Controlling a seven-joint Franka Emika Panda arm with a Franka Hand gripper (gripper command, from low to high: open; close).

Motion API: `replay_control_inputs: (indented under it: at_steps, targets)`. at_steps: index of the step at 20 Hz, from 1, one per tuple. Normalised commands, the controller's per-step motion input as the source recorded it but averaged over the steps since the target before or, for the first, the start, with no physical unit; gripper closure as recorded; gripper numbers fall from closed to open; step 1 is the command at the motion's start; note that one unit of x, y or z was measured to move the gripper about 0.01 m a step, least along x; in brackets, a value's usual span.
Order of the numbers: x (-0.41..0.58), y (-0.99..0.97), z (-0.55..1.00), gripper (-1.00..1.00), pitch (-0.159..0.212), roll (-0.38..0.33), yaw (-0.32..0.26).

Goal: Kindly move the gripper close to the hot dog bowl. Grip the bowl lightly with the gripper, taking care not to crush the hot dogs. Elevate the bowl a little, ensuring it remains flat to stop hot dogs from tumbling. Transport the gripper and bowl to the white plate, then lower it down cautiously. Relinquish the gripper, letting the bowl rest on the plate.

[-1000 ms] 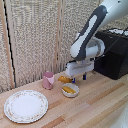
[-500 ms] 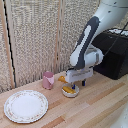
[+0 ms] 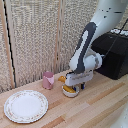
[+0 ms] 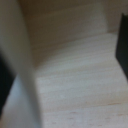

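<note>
While gripper (image 3: 75,86) sits low over bowl (image 3: 69,90), jaws still mostly open. Bowl with hot dogs (image 3: 68,89) on table, well apart from plate (image 3: 26,106); pink cup (image 3: 48,80) near bowl.

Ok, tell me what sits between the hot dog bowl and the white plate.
Nothing visible blocks that stretch. The bowl sits under the claw, and the plate lies toward the exterior view's left with bare table between them. The pink cup stands behind that line, near the wall, and should be cleared.
</note>
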Motion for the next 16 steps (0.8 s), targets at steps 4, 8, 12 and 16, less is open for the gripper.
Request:
replay_control_inputs:
  at_steps: [4, 8, 12, 16]
  targets:
    - [-0.002, 0.07, 0.00, 1.00, -0.077, 0.000, -0.007]
    - [-0.156, 0.09, 0.05, 1.00, -0.052, 0.026, 0.003]
    - [-0.090, 0.03, 0.34, 1.00, -0.007, 0.106, 0.006]
    - [0.000, 0.00, 0.68, 1.00, 0.000, 0.182, 0.000]
